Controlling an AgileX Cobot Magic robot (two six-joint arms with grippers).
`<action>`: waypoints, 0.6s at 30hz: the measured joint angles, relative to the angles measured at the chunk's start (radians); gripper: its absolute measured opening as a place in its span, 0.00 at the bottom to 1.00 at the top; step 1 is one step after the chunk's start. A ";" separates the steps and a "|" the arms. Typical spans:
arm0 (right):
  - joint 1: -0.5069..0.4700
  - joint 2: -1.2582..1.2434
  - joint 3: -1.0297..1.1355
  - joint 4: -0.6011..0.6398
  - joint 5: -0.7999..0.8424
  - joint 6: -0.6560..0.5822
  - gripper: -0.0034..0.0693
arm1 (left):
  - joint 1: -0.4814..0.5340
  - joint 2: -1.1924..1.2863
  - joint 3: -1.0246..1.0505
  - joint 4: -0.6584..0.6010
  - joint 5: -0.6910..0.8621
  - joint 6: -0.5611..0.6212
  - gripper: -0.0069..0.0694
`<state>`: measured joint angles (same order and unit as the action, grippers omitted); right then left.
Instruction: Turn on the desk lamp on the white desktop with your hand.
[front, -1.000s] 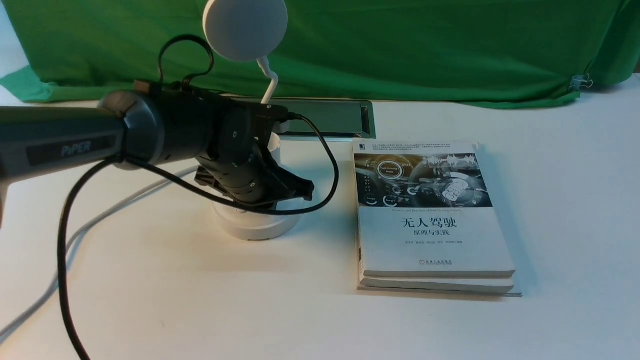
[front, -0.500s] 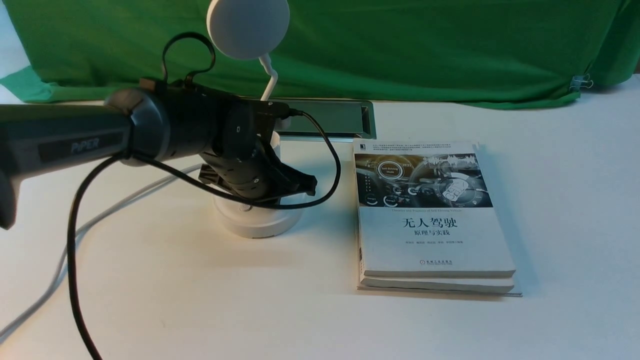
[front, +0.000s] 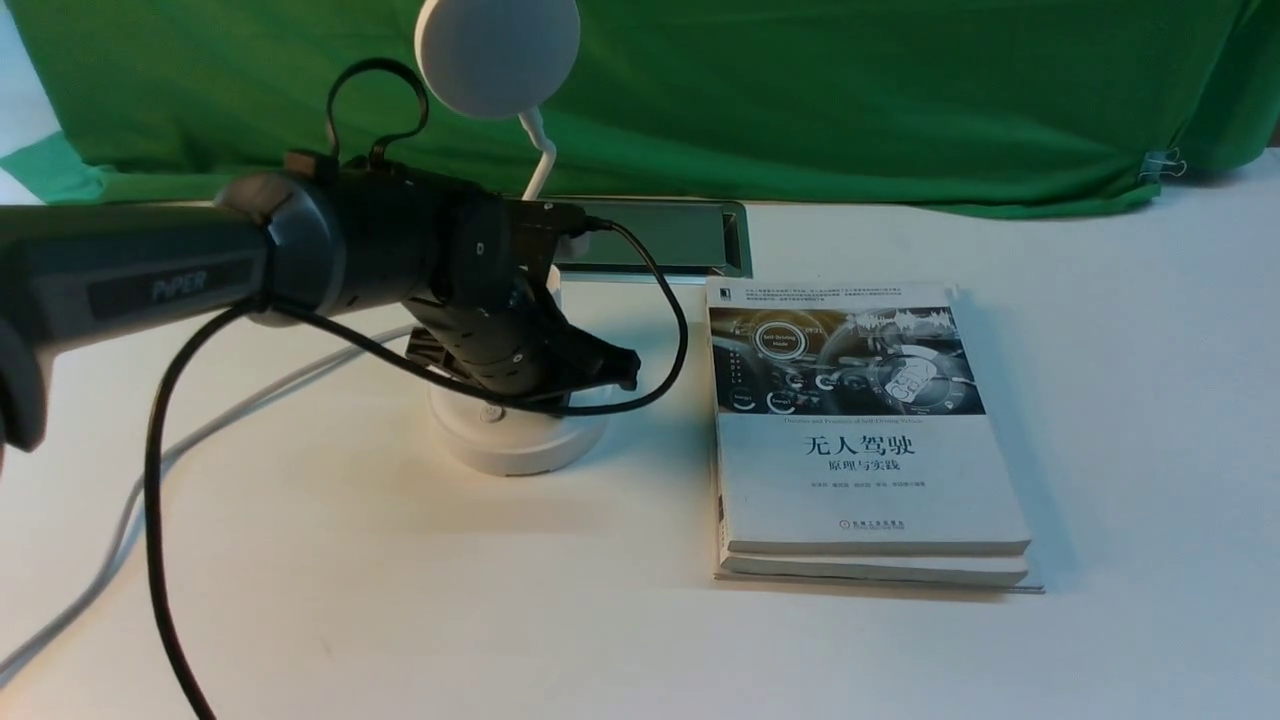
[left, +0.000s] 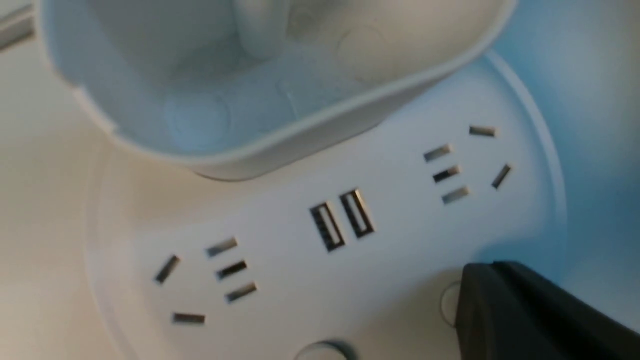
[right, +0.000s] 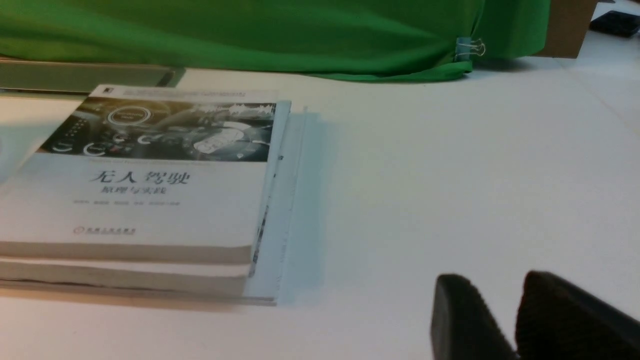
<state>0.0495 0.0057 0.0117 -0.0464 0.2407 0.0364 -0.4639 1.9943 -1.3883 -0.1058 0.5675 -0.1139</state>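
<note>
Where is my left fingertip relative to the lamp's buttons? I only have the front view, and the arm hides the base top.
Observer: In the left wrist view, the dark fingertip covers one edge of a round button on the desk lamp base; contact cannot be told.
Operator: Any second button?
Observer: Yes, another round button shows at the base rim in front of the two USB ports, uncovered.
Operator: And my right gripper?
Observer: The right gripper hangs over bare white desktop, apart from the stacked books, holding nothing.
</note>
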 joint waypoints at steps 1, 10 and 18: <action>0.000 0.000 0.000 0.000 0.000 0.000 0.38 | 0.000 -0.015 0.008 -0.004 0.015 0.001 0.09; 0.000 0.000 0.000 0.000 0.000 0.000 0.37 | -0.008 -0.278 0.126 -0.081 0.212 0.100 0.09; 0.000 0.000 0.000 0.000 0.000 0.000 0.37 | -0.008 -0.641 0.433 -0.358 0.221 0.376 0.09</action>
<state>0.0495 0.0057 0.0117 -0.0464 0.2407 0.0367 -0.4722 1.3535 -0.9554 -0.4641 0.7889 0.2624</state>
